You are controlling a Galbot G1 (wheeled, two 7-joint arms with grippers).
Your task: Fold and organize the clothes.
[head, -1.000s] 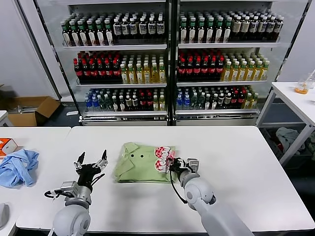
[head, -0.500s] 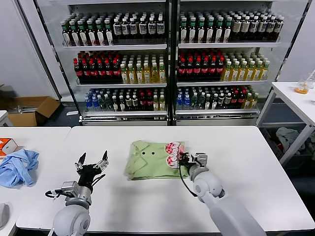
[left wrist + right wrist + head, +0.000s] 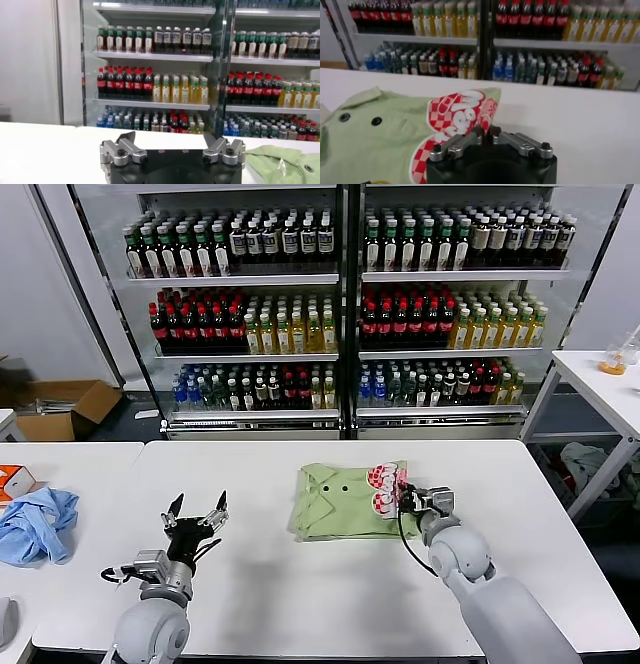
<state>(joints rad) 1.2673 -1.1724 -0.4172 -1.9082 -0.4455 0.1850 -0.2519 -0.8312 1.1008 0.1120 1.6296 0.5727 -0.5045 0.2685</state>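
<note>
So the light green shirt (image 3: 345, 501) sits folded into a compact rectangle near the middle of the white table (image 3: 300, 604), collar and dark buttons on the robot's left side, the pink-and-white print on its right edge. The right gripper (image 3: 405, 500) is down at that printed edge, and the right wrist view shows its fingers (image 3: 481, 131) drawn nearly together on a fold of the printed cloth, so it looks like a pinch on the shirt's edge. My guess is it holds there because that edge is nearest the arm, and a low grip lets the whole bundle slide flat without the fold coming undone.

The left gripper (image 3: 196, 518) hovers above bare table, well apart from the shirt, fingers spread wide and holding nothing. Looks like it's just waiting out of the way.

There's also a light blue garment (image 3: 35, 524) bunched on the neighbouring table off to the left, not involved. Folding looks mostly done to me; what's left seems to be positioning.
</note>
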